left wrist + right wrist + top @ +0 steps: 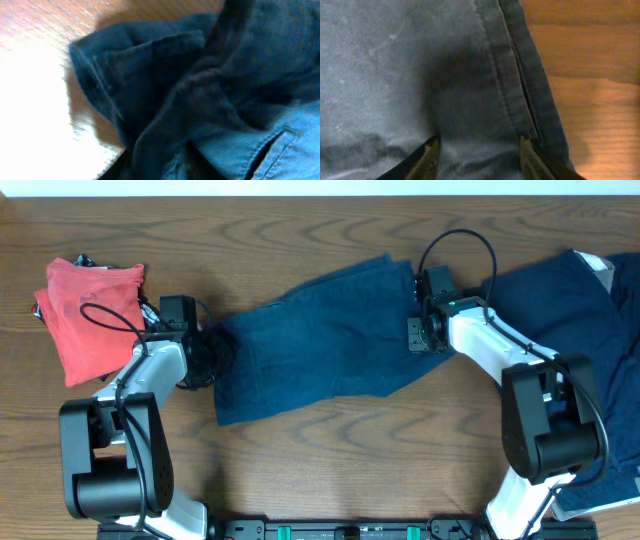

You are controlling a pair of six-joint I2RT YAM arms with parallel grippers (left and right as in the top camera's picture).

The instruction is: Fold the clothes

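The left arm (150,375) bends to the left end of the navy garment (320,340). The left gripper (205,357) is buried in bunched cloth, and I cannot tell if it is closed. The right arm (490,345) reaches the garment's right edge, and the right gripper (480,157) has its fingers apart on the cloth. The garment lies spread on the wooden table (300,220). A second navy garment (570,300) lies right of it, a red garment (90,315) left of it.

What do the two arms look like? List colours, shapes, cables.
Both arms, left arm and right arm, have white links, bulky black cylindrical joints and looping black cables. A green light glows near the right wrist. The right hand has dark fingers with tan inner faces.
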